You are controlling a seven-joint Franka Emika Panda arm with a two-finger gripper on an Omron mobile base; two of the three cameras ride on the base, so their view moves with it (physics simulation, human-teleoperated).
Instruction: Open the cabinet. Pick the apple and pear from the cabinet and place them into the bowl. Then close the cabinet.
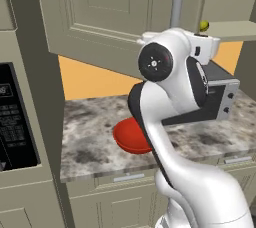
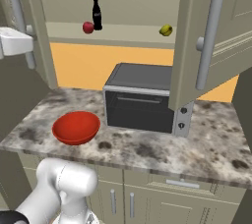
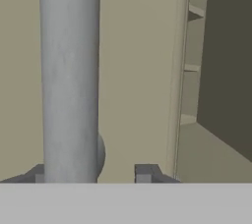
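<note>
The cabinet (image 2: 189, 31) stands with both doors swung out. On its lower shelf lie the dark-red apple (image 2: 88, 27) and, further right, the yellow-green pear (image 2: 166, 30) (image 1: 204, 24). The red bowl (image 2: 76, 127) (image 1: 127, 137) rests on the marble counter, with my arm partly covering it in the left base view. My gripper (image 3: 91, 174) straddles the left door's vertical bar handle (image 3: 69, 70) (image 1: 176, 7). The bar sits against the left fingertip (image 3: 37, 174), and a gap separates it from the right fingertip (image 3: 145, 173). The jaws are open and hold nothing.
A dark cola bottle (image 2: 97, 14) stands just right of the apple. A black toaster oven (image 2: 140, 98) (image 1: 222, 94) sits on the counter under the shelf, right of the bowl. The right door (image 2: 236, 16) juts out over it. A tall appliance panel (image 1: 15, 117) borders the counter's left end.
</note>
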